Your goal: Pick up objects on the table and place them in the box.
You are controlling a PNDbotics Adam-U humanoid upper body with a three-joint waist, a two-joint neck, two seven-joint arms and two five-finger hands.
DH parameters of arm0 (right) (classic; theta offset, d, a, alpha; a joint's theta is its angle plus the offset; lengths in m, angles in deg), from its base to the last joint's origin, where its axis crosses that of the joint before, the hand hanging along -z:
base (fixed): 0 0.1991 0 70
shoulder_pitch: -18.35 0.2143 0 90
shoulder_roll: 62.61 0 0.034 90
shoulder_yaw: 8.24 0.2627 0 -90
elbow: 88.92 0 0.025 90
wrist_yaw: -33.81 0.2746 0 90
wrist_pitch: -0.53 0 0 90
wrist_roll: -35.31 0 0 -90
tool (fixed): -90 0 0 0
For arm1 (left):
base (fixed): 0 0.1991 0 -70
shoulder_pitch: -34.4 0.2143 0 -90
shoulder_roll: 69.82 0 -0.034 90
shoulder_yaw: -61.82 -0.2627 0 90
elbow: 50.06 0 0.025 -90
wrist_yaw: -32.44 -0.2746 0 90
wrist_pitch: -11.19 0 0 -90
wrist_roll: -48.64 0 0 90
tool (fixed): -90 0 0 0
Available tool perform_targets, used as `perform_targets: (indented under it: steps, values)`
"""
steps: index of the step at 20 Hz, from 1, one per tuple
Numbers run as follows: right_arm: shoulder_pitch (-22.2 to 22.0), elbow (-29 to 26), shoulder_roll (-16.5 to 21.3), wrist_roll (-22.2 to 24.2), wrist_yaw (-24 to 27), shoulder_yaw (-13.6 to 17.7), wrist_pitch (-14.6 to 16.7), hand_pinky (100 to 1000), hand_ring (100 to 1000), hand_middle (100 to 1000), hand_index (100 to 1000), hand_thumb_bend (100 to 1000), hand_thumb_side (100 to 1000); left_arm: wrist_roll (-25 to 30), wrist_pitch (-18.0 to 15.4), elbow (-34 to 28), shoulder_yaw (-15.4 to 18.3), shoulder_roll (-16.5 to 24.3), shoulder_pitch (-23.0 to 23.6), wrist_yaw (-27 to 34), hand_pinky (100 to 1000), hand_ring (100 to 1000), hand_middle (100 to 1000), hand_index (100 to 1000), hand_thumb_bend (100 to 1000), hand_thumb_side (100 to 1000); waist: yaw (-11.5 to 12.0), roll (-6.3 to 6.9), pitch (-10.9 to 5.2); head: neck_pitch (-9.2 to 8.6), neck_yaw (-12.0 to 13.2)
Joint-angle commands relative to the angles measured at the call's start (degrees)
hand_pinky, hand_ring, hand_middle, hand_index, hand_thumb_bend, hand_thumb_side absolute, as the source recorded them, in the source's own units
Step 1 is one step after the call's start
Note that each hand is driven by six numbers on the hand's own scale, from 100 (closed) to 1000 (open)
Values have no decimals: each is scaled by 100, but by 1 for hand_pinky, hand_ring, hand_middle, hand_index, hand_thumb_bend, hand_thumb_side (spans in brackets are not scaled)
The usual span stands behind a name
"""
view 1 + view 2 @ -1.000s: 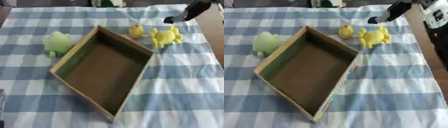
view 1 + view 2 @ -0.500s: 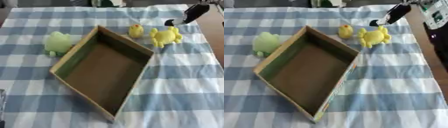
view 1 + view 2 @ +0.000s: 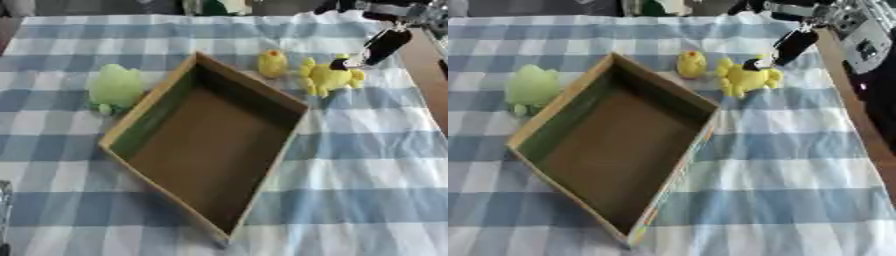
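An open cardboard box (image 3: 131, 122) lies askew in the middle of the checked cloth. Left of it sits a pale green frog toy (image 3: 115, 86). Beyond the box's far corner stands a small yellow chick (image 3: 272, 63), and right of that lies a yellow soft toy with stubby limbs (image 3: 325, 76). My right hand (image 3: 383, 45) comes in from the upper right, black fingers stretched down, one fingertip (image 3: 340, 64) above the yellow soft toy's upper right side. It holds nothing. A grey sliver at the lower left edge (image 3: 3, 215) may be my left hand.
The blue and white checked cloth (image 3: 350, 165) covers the table, whose brown right edge (image 3: 859, 115) shows past the cloth. Dark objects stand along the far edge (image 3: 214, 6). My right arm's silver parts (image 3: 859, 30) fill the upper right corner.
My right hand has lowered from above the far right until its fingertip is above the yellow soft toy. The toys and the box have not moved.
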Motion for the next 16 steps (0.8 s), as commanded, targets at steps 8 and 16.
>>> perform_targets:
  steps: [8,16]
  values:
    - [-36,101,282,1872,-193,-145,1894,889,990,909,963,461,298,33,6,-101,-7,109,-46,2,472,543,564,792,100,702,-7,-20,-90,-81,35]
    - [-225,243,363,1872,-344,-137,1894,889,991,906,967,459,274,40,4,-101,-11,107,-71,3,472,543,564,793,100,702,-16,-26,-64,-107,54]
